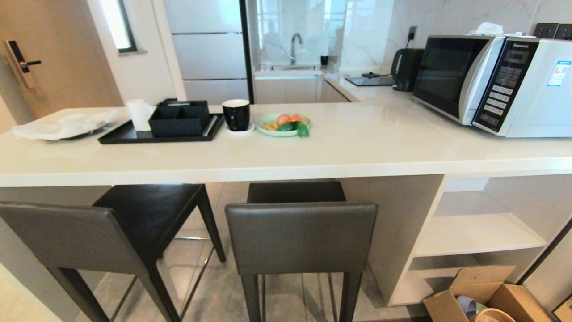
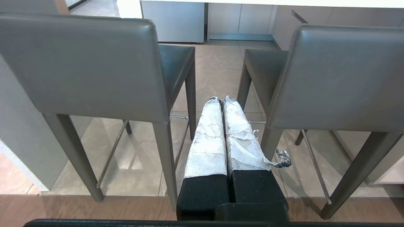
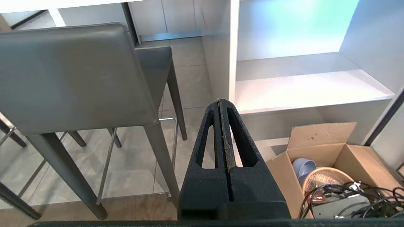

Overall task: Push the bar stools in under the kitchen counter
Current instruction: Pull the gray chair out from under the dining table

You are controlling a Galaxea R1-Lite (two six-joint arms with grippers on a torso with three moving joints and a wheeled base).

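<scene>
Kitchen counter [image 1: 313, 156], a long white slab, runs across the head view with its near edge over two bar stools. White open shelving [image 1: 473, 232] fills its right end, and a cardboard box [image 1: 487, 295] of odds and ends sits on the floor below that.

Both stools stand at the near edge with their backrests out on the robot's side of the slab. The left bar stool [image 1: 76, 237] is turned at an angle, its seat partly beneath the slab. The right bar stool [image 1: 301, 237] stands square to the edge, its seat mostly under the slab, just beside the grey side panel.

On the counter top a microwave [image 1: 491, 80] sits at the far right, a black tray [image 1: 134, 134] holding a black organiser toward the left end, and a black cup [image 1: 236, 114] and a green plate of food [image 1: 283, 124] near the middle.

The left gripper [image 2: 221, 99], its fingers wrapped in white tape, is closed on nothing and points at the gap between the two stools, apart from both. The right gripper [image 3: 220, 101] is likewise closed and empty, aimed between the right stool and the shelving.
</scene>
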